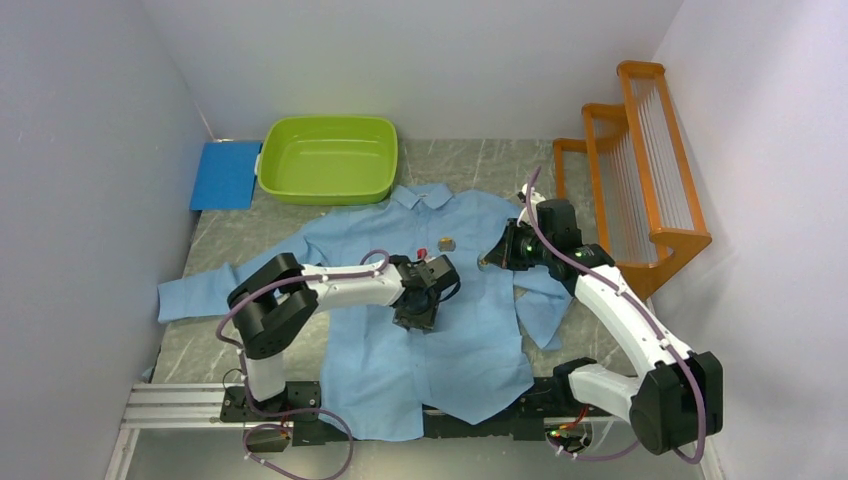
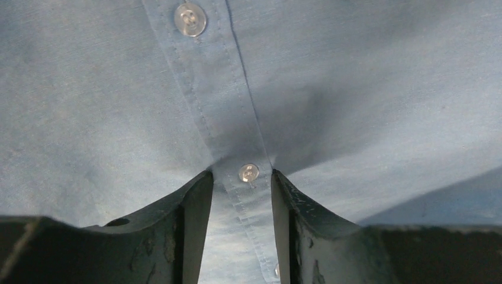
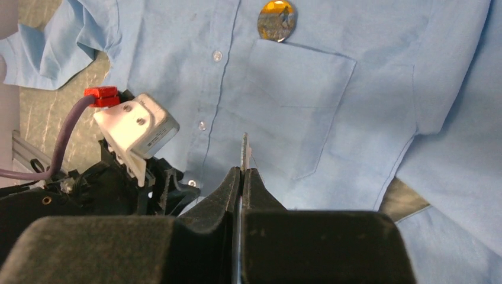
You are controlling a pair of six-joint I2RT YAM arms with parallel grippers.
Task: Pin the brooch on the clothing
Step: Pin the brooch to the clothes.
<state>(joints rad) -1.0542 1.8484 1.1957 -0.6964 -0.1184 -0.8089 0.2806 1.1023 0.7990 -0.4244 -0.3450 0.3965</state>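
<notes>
The shirt (image 1: 460, 340) lies spread on the desk (image 1: 240, 235), collar towards the green tub (image 1: 330, 197), which shows only its bare inside; the round gold brooch (image 3: 276, 19) rests on the cloth just above the chest pocket (image 3: 302, 106), not in it. The left tool (image 2: 241, 176) stands half apart, tips pressed on the shirt either side of the button strip (image 2: 219, 89); the right tool (image 3: 243, 174) is clamped on a thin metal piece (image 3: 244, 148) near the pocket.
</notes>
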